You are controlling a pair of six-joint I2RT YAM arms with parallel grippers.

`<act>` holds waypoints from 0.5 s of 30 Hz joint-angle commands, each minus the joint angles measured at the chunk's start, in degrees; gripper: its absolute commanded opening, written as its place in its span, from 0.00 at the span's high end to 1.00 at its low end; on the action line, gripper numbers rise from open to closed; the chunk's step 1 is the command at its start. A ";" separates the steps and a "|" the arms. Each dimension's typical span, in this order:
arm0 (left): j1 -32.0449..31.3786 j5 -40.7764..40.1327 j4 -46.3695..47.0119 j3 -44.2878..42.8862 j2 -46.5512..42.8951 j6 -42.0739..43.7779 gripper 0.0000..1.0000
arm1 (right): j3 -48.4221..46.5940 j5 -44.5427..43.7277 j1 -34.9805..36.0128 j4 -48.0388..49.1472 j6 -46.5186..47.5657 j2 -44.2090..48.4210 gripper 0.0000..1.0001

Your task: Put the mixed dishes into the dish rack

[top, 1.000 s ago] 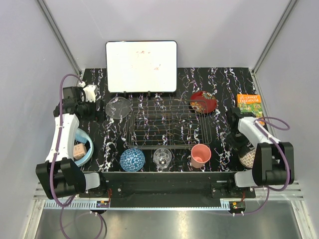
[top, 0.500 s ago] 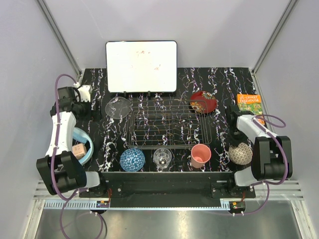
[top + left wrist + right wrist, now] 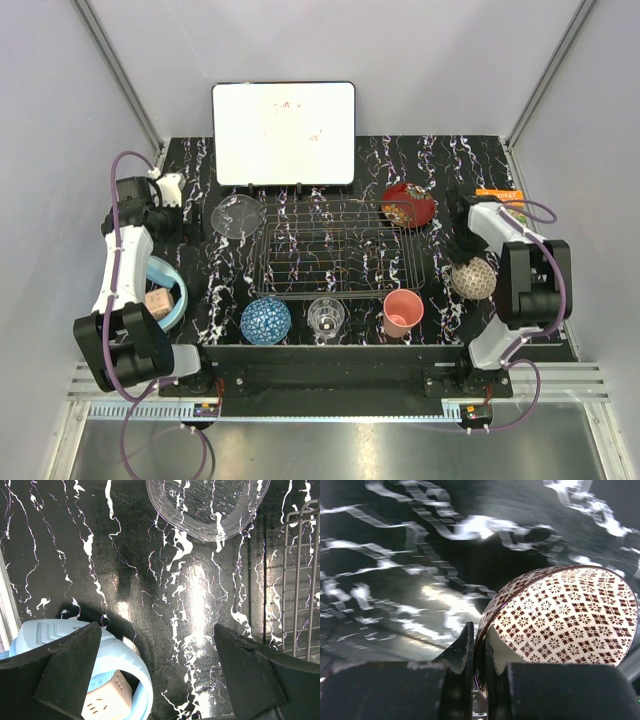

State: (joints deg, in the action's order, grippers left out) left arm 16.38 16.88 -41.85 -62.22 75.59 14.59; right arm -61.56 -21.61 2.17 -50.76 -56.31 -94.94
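Note:
The wire dish rack sits mid-table and holds nothing. My right gripper is shut on the rim of the beige netted-pattern bowl, tipped on edge right of the rack. The red patterned bowl leans at the rack's back right corner. A blue mosaic bowl, a glass tumbler and a pink cup stand in front of the rack. My left gripper is open and holds nothing, just short of the clear glass plate.
Light blue headphones lie at the left with a small beige cube inside. A whiteboard stands behind the rack. An orange book shows partly behind the right arm. The rack's edge is right of my left gripper.
My right gripper closed on the beige bowl's rim and carried it back and leftward, tipping it up. The left arm drew slightly left.

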 commanded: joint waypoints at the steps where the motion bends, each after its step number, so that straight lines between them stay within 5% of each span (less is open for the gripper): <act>1: 0.49 1.75 2.47 -0.10 -0.89 -0.18 0.01 | -7.06 6.58 3.71 10.95 0.41 -7.09 0.97; 4: 0.49 1.92 2.47 0.08 -0.97 -0.35 0.01 | -11.54 6.22 5.91 10.86 1.03 -10.26 0.92; 15: 0.76 1.84 2.65 0.69 -2.03 0.26 0.01 | -15.70 7.28 7.84 11.12 5.60 -11.51 0.11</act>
State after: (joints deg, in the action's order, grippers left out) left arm 16.62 16.99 -41.82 -62.19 75.48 14.59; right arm -75.42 -15.29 9.52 -41.36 -52.82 -108.90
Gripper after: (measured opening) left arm 0.988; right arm 0.804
